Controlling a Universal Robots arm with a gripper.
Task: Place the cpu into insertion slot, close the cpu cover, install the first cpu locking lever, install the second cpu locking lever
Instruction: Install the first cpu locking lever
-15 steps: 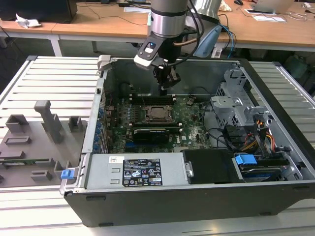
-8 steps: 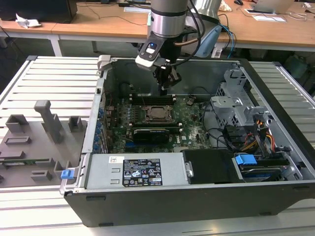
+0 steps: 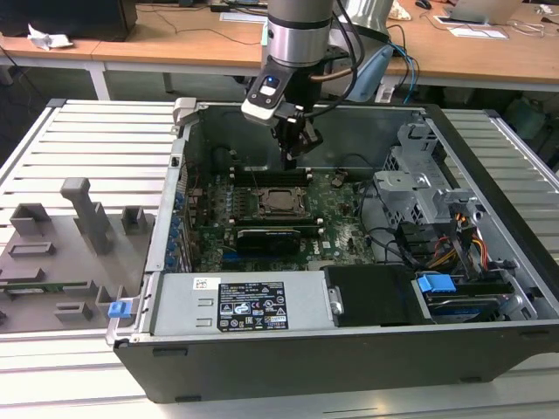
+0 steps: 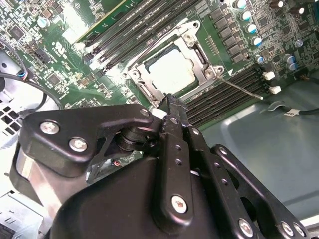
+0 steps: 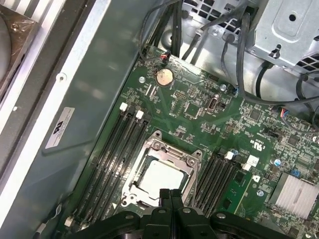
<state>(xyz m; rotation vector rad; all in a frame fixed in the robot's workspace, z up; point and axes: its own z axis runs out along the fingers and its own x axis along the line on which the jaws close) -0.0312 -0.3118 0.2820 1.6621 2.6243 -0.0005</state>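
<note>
The cpu (image 4: 172,69) lies flat in the insertion slot (image 3: 281,202) on the green motherboard, its silver face showing through the window of the cpu cover (image 4: 202,55). The cover lies down over the chip in both wrist views. A thin wire locking lever (image 4: 241,88) sticks out from one corner of the socket, away from the frame. My gripper (image 3: 293,161) hangs well above the far edge of the socket in the exterior view. Its fingers (image 5: 169,193) are pressed together with nothing between them, well above the cover's rim.
Long black memory slots (image 5: 117,149) flank the socket on both sides. A black card with fins (image 3: 271,236) sits in front of it. A drive cage (image 3: 419,188) with cables stands at the exterior view's right, and a grey fixture plate (image 3: 70,244) lies outside the case at its left.
</note>
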